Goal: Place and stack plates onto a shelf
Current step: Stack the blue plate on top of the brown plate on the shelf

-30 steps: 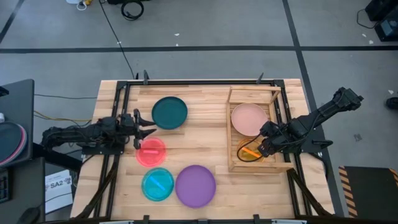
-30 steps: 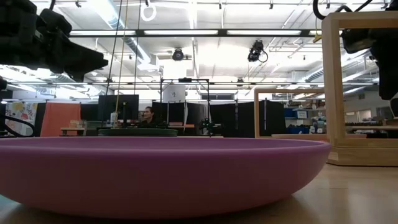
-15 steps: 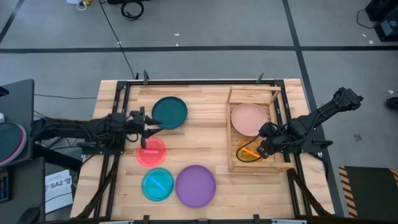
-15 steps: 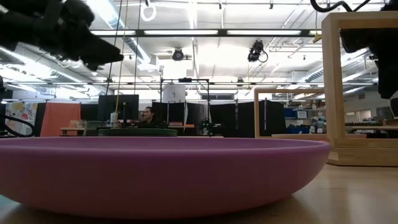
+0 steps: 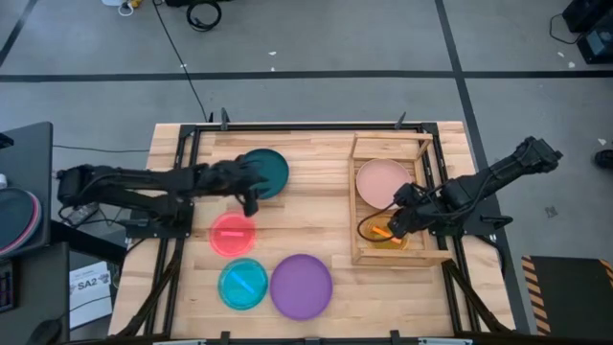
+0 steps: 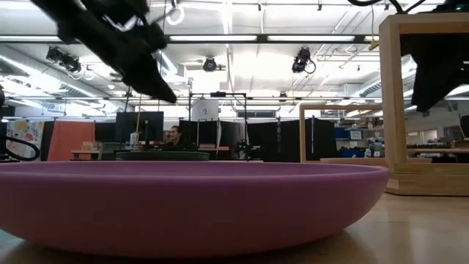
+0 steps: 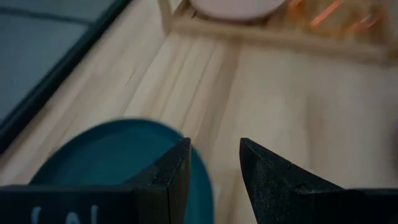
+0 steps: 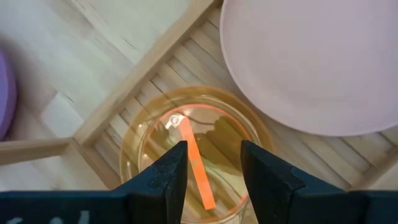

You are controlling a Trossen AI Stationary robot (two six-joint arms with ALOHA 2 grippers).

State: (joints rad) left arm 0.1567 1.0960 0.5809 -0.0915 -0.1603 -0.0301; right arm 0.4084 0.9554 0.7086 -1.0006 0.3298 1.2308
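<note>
Your shelf sits on the right half of the surface, and 2 plates lie in it on the slats: the pale pink plate at the far end and the orange plate at the near end, just beside each other. In the right wrist view you can see the pale pink plate and the orange plate flat on the slatted base, with a solid orange stripe showing inside the translucent orange plate.

Your other 4 plates are out on the surface, left of the shelf. The dark teal plate is farthest back. The red-pink plate is nearer, the cyan plate nearer still, and the purple plate lies just beside the cyan one on its right. In the low view the purple plate fills the foreground.

Your right end effector hangs over the orange plate inside the shelf, its fingers spread apart and holding nothing. Your left end effector reaches over the near edge of the dark teal plate; its fingers are spread too, with the plate's rim showing in the gap between them, and you cannot tell whether they touch it.
</note>
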